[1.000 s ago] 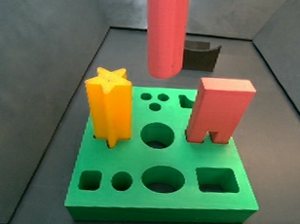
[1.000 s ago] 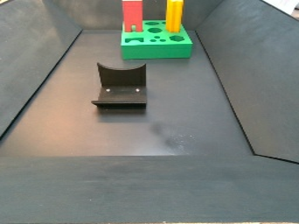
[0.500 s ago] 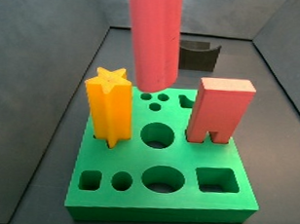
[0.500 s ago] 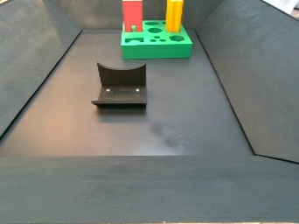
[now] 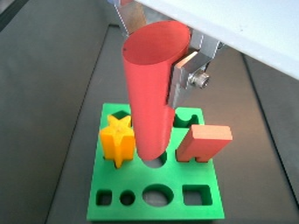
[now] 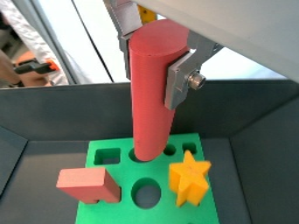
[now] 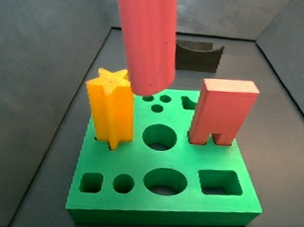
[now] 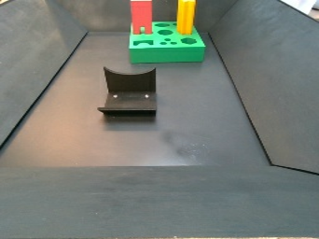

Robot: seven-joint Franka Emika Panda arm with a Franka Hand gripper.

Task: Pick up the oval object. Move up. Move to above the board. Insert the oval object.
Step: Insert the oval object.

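The oval object (image 5: pixel 149 96) is a tall salmon-red peg, held upright with my gripper (image 5: pixel 158 61) shut on its upper part; both wrist views show a silver finger (image 6: pixel 179 79) pressed to its side. Below it lies the green board (image 5: pixel 128 179) with shaped holes. In a side view the oval object (image 7: pixel 145 36) hangs over the board (image 7: pixel 174 211), its lower end above the back holes and clear of the top. The gripper itself is out of frame in both side views.
A yellow-orange star post (image 7: pixel 109 107) and a red arch-bottomed block (image 7: pixel 223 111) stand in the board on either side of the peg. The dark fixture (image 8: pixel 127 91) sits mid-floor, away from the board (image 8: pixel 169 54). Grey walls enclose the floor.
The peg has moved from over the fixture side toward the star post, over the board, and hangs at the same height. The grip is unchanged.
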